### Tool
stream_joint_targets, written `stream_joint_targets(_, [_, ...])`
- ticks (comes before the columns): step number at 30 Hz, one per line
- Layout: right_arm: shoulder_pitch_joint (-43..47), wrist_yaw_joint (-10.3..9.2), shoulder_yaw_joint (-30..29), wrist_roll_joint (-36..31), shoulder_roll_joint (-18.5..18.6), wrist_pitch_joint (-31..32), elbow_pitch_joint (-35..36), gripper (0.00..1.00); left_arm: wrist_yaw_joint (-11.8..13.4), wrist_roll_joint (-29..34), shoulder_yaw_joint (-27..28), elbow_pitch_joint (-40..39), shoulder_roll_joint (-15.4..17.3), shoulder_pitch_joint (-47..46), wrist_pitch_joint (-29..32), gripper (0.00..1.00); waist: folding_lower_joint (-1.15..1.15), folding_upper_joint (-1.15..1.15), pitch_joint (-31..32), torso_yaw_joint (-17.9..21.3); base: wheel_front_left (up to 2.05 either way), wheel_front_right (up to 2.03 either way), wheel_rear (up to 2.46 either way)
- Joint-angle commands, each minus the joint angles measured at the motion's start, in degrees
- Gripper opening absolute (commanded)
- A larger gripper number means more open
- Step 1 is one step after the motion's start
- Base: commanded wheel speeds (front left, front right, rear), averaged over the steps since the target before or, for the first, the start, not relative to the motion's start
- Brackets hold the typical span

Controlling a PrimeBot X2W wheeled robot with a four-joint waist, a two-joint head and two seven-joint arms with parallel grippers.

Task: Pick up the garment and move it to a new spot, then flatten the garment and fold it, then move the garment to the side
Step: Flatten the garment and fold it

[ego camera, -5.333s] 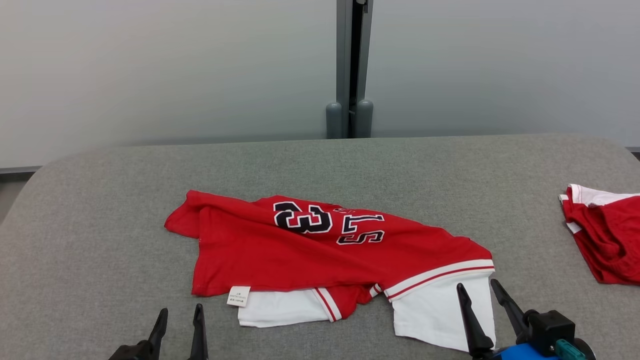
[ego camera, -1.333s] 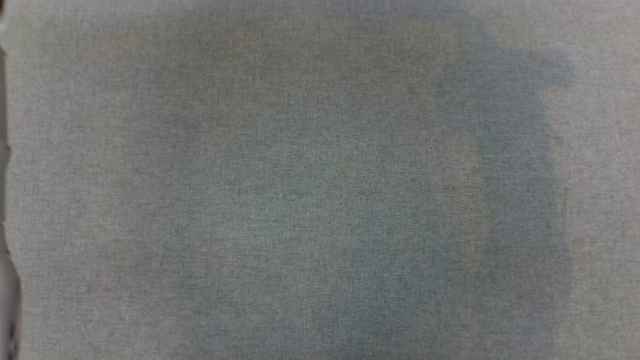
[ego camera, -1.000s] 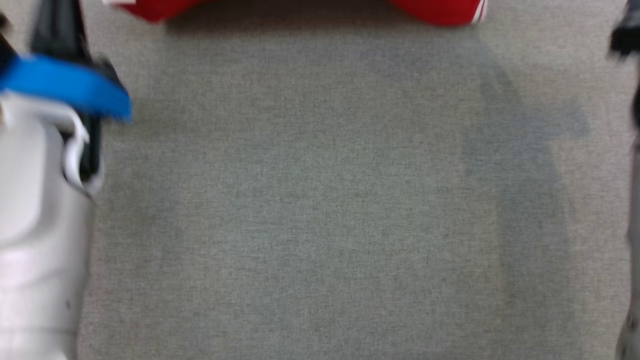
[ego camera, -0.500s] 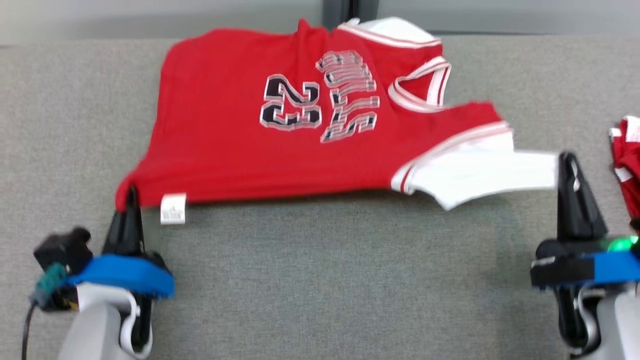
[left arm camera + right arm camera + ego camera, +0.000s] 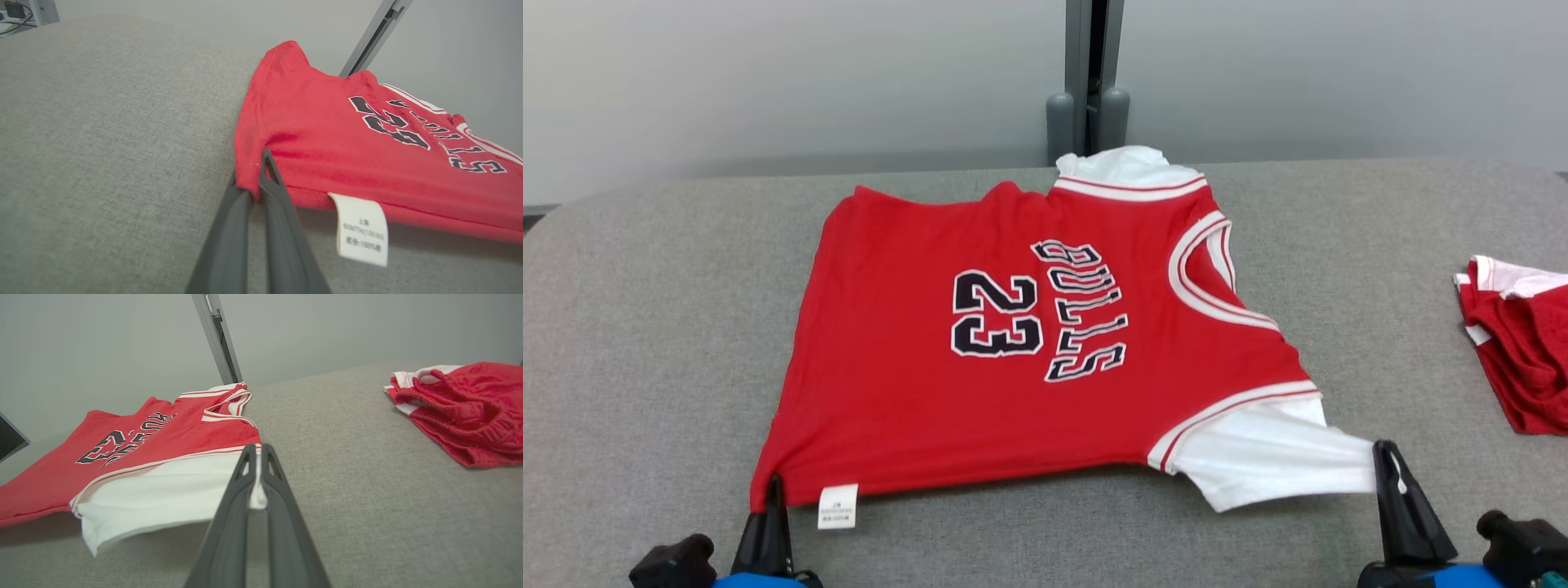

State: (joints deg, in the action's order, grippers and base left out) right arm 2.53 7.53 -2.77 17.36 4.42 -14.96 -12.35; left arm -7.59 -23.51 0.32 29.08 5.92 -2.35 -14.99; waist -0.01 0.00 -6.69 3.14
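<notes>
While L claw, R claw pinch, red knit jersey flat.

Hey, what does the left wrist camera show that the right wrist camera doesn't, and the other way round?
Left wrist view's own: the left gripper shut on the red jersey at its hem corner, with the white care label hanging beside it.
Right wrist view's own: the right gripper shut on the edge of the white sleeve, and a second red garment crumpled off to the side.
Shared: the jersey with its number 23, the gray padded table and the gray post behind it.
</notes>
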Motion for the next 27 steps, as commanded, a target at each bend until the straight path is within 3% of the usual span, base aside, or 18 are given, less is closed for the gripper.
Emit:
stream_joint_targets(1, [2.27, -0.08, 0.16, 0.55, -0.09, -0.29, -0.39, 0.0, 0.19, 0.4, 0.64, -0.43, -0.26, 1.66, -0.25, 0.0, 0.01, 0.0, 1.81, 0.66, 0.0, 0.0, 0.0])
stream_joint_targets(18, [14.32, -0.08, 0.83, 1.28, 0.43, -0.29, -0.88, 0.0, 0.18, 0.88, 1.66, -2.44, -2.26, 12.88, -0.25, 0.0, 0.01, 0.0, 6.81, 0.31, 0.0, 0.0, 0.0])
stream_joint_targets(27, [8.63, -0.08, -1.01, 1.68, -0.48, -0.29, 1.23, 0.0, 0.18, 0.46, 0.37, -5.1, -2.6, 8.15, -0.24, 0.0, 0.01, 0.0, 4.63, 0.14, 0.0, 0.0, 0.0])
